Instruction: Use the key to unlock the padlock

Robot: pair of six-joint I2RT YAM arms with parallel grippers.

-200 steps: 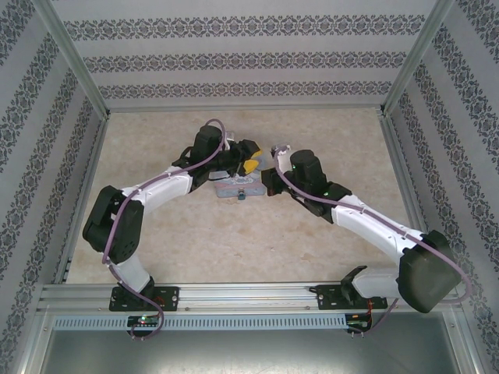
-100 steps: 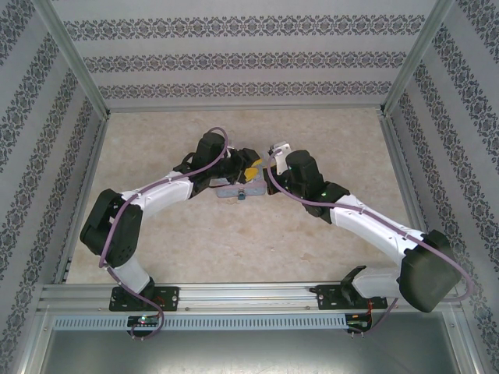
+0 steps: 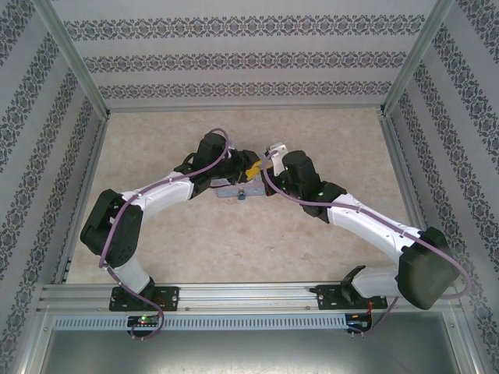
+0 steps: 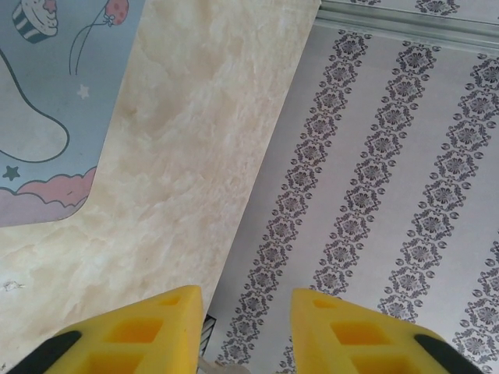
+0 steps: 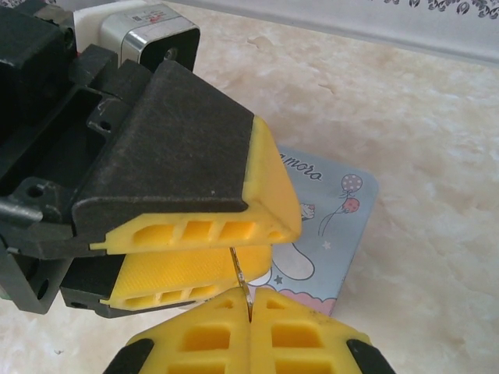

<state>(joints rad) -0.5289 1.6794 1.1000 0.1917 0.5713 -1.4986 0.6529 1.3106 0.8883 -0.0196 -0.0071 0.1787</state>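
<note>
The key [image 5: 242,280] is pinched in the right gripper [image 5: 249,302]; the left gripper [image 4: 243,304] is spread. The key's alignment should be kept steady.

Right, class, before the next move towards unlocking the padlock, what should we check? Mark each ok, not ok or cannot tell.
1. Key held in right end effector: ok, pinched between shut fingers.
2. Left end effector steadying padlock: not ok, open and holding nothing.
3. Padlock found: ok, at the near edge of the tin.
4. Keyhole facing key: cannot tell, too small.
5. Free path for key: not ok, left end effector sits directly ahead.
</note>
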